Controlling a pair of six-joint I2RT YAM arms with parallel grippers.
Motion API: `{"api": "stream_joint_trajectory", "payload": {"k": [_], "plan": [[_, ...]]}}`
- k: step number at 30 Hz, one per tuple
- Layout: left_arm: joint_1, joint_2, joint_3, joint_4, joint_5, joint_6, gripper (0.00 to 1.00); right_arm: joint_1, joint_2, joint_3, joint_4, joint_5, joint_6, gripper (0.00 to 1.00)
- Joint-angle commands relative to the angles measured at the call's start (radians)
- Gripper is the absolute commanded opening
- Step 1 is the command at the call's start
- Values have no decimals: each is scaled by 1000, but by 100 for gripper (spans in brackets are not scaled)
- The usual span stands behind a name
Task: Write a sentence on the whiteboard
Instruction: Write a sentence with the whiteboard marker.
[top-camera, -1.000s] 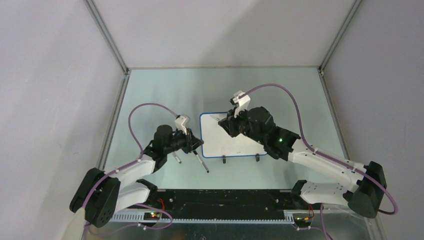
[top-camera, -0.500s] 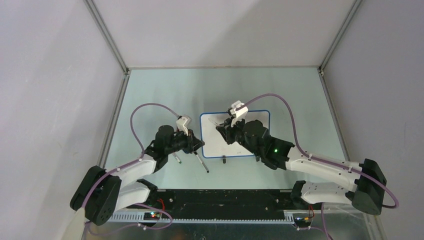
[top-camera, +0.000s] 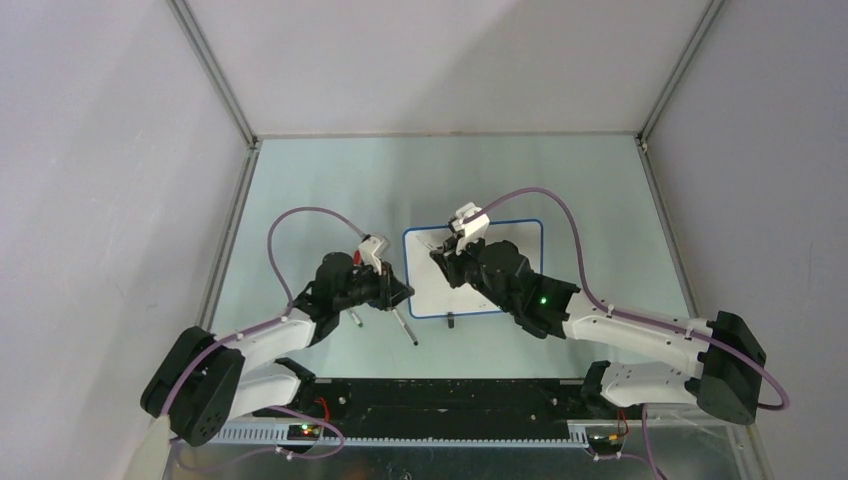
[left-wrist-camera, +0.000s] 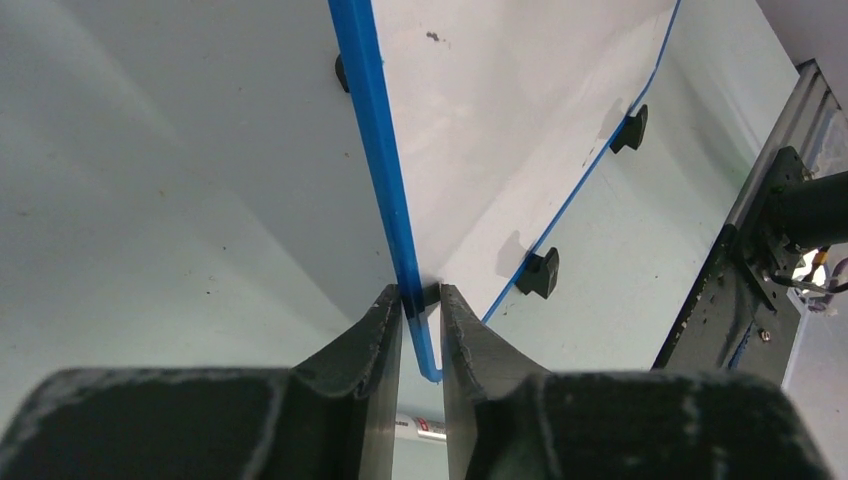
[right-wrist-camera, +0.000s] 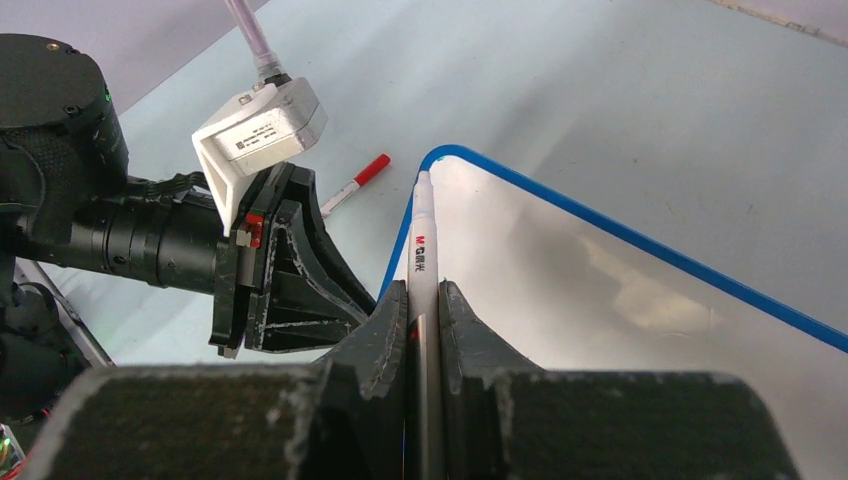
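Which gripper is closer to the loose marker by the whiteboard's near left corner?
Left. The left gripper clamps the whiteboard's rim over that loose marker; the right gripper holds another marker over the far corner.

A robotics lab cell, plainly: a pale green counter (top-camera: 330, 190) boxed in by bare grey panels (top-camera: 100, 200) on aluminium frame posts (top-camera: 215, 75). Two white-and-black arms, the left arm (top-camera: 260, 340) and the right arm (top-camera: 640, 330), sit bolted at the near edge. Purple cables (top-camera: 300, 212) loop off their wrists. A slotted wiring duct (top-camera: 450, 432) and small lit circuit boards (top-camera: 303, 430) run between the bases.
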Motion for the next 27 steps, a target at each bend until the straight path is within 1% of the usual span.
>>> {"api": "stream_joint_trajectory", "payload": {"k": [1, 2, 5, 7, 10, 12, 18, 27], "plan": [[-18, 10, 29, 8, 14, 31, 25, 7, 12, 6, 51, 26, -13, 0], [-18, 11, 30, 8, 13, 33, 28, 7, 12, 6, 50, 25, -12, 0], [-18, 18, 38, 3, 12, 38, 30, 6, 11, 6, 49, 23, -10, 0], [-18, 26, 47, -2, 11, 40, 27, 7, 12, 5, 49, 24, -8, 0], [-18, 34, 54, -3, 13, 41, 19, 6, 16, 6, 47, 25, -8, 0], [-17, 34, 55, -4, 13, 41, 16, 6, 18, 6, 47, 29, -8, 0], [-18, 25, 52, -15, 7, 46, 13, 7, 34, 29, 24, 46, 1, 0], [-18, 24, 52, -22, 0, 48, 15, 7, 90, 80, -19, 62, 12, 0]]}}
